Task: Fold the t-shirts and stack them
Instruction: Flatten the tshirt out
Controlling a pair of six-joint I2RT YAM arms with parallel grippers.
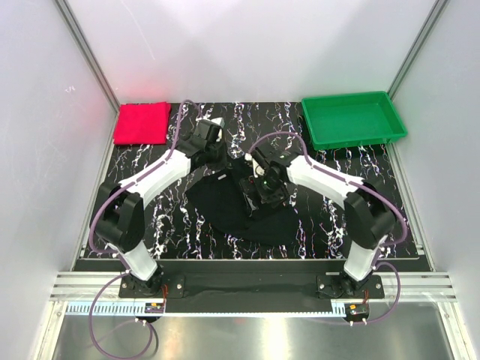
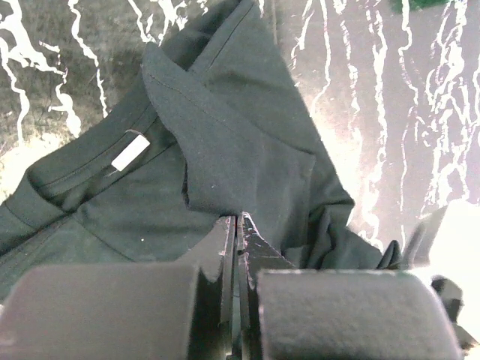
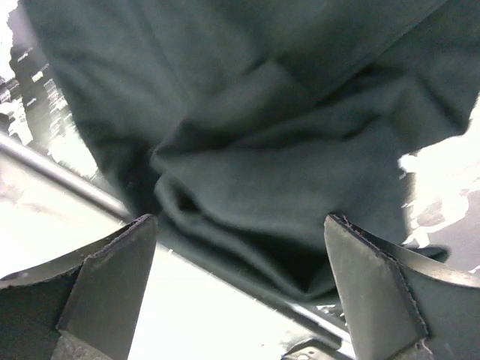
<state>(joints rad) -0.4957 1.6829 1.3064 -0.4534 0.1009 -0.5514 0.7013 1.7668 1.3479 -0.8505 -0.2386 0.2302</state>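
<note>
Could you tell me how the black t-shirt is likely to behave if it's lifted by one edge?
Probably floppy: the black t-shirt lies in soft creases and folds over itself. It likely hangs from wherever it is pinched, as the flap at the left gripper suggests. Pushed, it would probably bunch up.

One black t-shirt [image 1: 225,214], one red t-shirt [image 1: 141,124] — one green tray [image 1: 360,142], two arms [image 1: 161,176] [image 1: 322,174].

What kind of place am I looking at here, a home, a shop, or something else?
Most likely a robotics lab test cell: white panel walls on aluminium framing box in a marbled table, with the left arm and right arm bolted at its near edge over a black t-shirt.
</note>
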